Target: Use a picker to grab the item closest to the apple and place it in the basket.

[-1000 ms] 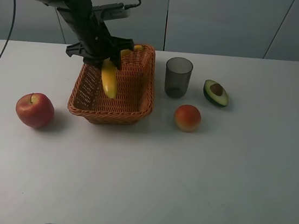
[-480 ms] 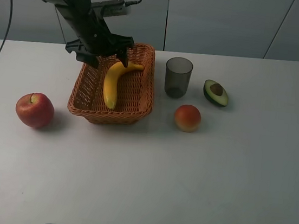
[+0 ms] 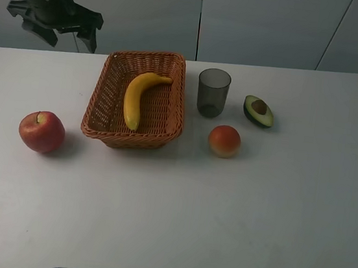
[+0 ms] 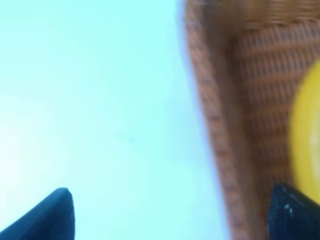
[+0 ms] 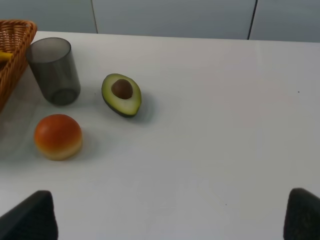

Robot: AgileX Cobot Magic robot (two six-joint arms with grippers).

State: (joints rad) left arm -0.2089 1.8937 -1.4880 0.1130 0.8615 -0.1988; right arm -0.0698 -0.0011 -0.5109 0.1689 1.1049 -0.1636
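Note:
The yellow banana [image 3: 136, 97] lies inside the woven orange basket [image 3: 176, 111], free of any gripper. The red apple [image 3: 42, 131] sits on the table left of the basket. My left gripper [image 3: 71, 37] hangs open and empty, high above the table's back left, left of the basket. Its blurred wrist view shows the two dark fingertips wide apart around empty space, with the basket wall [image 4: 235, 110] and a strip of banana [image 4: 307, 135] beyond. My right gripper [image 5: 165, 217] is open over bare table and is out of the high view.
A dark translucent cup [image 3: 213, 92] stands right of the basket, with a halved avocado [image 3: 259, 111] further right and a round orange-red fruit [image 3: 224, 141] in front of them. The right wrist view shows the cup [image 5: 54, 70], avocado [image 5: 121, 94] and fruit [image 5: 58, 136].
The left gripper let go of the banana, which dropped flat into the basket. The gripper then rose and pulled back to the left, away from the basket.

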